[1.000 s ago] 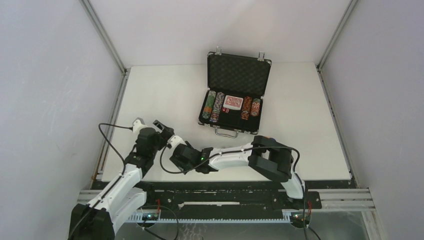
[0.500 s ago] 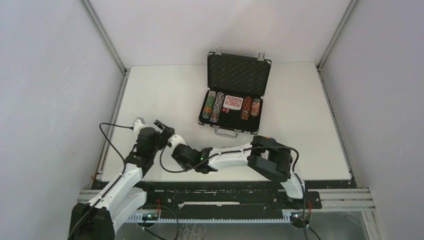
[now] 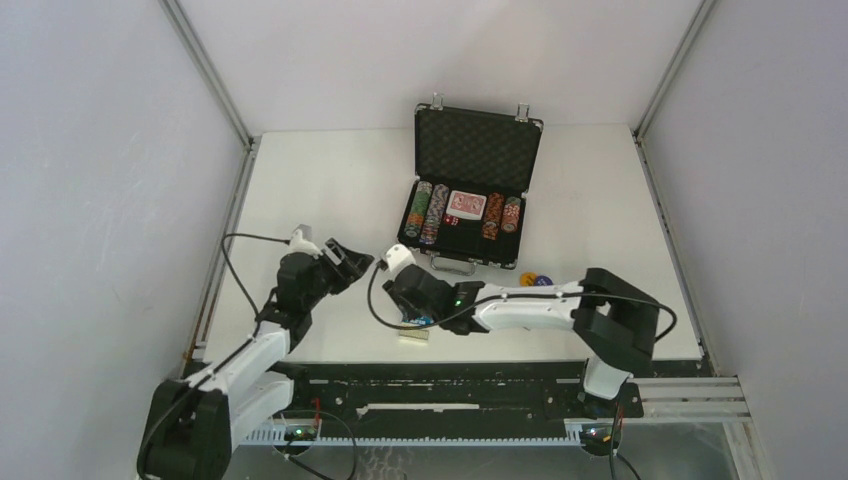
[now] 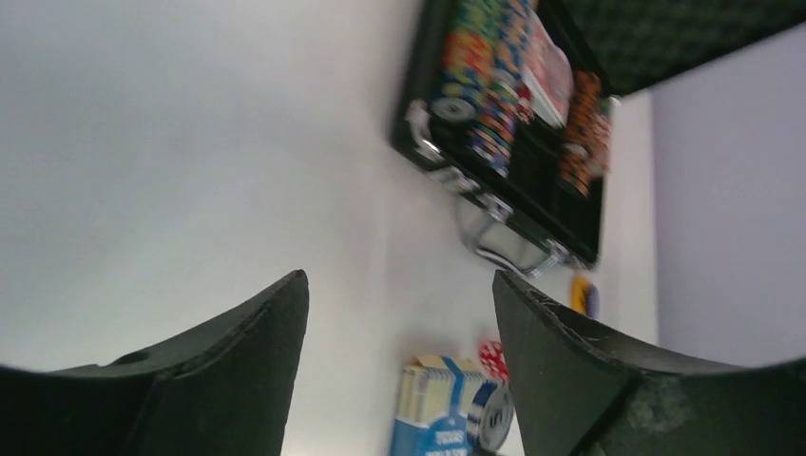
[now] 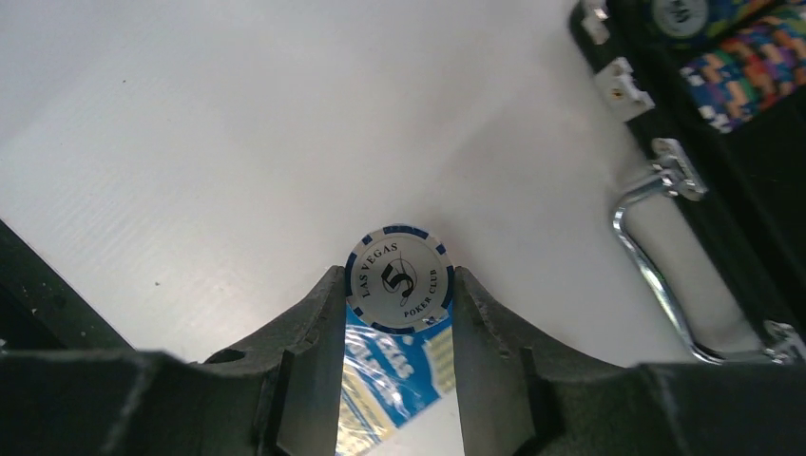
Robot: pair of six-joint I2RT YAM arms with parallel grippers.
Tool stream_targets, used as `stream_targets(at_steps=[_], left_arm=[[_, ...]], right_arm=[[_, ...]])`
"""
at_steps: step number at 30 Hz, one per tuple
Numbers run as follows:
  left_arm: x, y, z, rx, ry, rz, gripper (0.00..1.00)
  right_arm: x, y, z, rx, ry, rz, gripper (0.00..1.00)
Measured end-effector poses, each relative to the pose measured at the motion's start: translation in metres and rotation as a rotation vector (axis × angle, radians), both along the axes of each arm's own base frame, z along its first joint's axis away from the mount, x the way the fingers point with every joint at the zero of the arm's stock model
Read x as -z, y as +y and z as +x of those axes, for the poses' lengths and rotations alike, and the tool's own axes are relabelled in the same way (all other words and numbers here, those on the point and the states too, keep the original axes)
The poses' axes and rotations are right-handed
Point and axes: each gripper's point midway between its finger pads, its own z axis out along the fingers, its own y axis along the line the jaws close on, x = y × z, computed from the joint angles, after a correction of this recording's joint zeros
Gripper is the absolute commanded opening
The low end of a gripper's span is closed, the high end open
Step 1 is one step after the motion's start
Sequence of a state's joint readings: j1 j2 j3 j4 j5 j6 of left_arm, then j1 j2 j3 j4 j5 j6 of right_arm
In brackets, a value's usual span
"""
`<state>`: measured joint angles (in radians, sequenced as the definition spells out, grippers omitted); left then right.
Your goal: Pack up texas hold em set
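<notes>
The black briefcase (image 3: 470, 190) lies open at the back, with rows of poker chips (image 3: 428, 213) and red-backed cards (image 3: 465, 205) inside. My right gripper (image 3: 418, 318) points down in front of the case and is shut on a white and blue poker chip (image 5: 399, 278). The blue card box (image 5: 404, 380) lies on the table just under it. My left gripper (image 3: 356, 262) hovers open to the left, holding nothing. In the left wrist view the card box (image 4: 439, 413) and a small red and white piece (image 4: 491, 359) lie ahead of the open left gripper (image 4: 399, 285).
Yellow and blue round buttons (image 3: 535, 280) lie right of the case's silver handle (image 3: 452, 266). The handle (image 5: 656, 256) and a latch (image 5: 623, 81) sit close on the right in the right wrist view. Grey walls enclose the white table (image 3: 320, 190).
My right arm has swung right from beside the left gripper to the front of the case, uncovering the card box and buttons. The left arm has reached forward and right, its jaws slightly narrower.
</notes>
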<state>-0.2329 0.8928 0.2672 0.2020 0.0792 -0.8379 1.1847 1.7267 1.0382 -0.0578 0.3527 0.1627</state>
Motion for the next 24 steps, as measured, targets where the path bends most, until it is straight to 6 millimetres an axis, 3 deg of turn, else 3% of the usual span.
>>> stream_targets(at_steps=[6,10,15,24], left_arm=[[-0.006,-0.055,-0.002,0.280,-0.032,-0.171,0.66],[-0.018,-0.081,-0.009,0.416,-0.063,-0.272,0.65],[-0.036,-0.096,-0.020,0.517,-0.127,-0.311,0.64],[-0.031,-0.110,-0.036,0.597,-0.099,-0.307,0.59]], right_arm=[[-0.021,-0.021,0.013,-0.010,-0.037,0.047,0.38],[-0.033,-0.022,0.019,-0.021,-0.062,0.072,0.38],[-0.036,-0.020,0.020,-0.037,-0.067,0.080,0.38],[-0.040,-0.024,0.026,-0.030,-0.080,0.081,0.38]])
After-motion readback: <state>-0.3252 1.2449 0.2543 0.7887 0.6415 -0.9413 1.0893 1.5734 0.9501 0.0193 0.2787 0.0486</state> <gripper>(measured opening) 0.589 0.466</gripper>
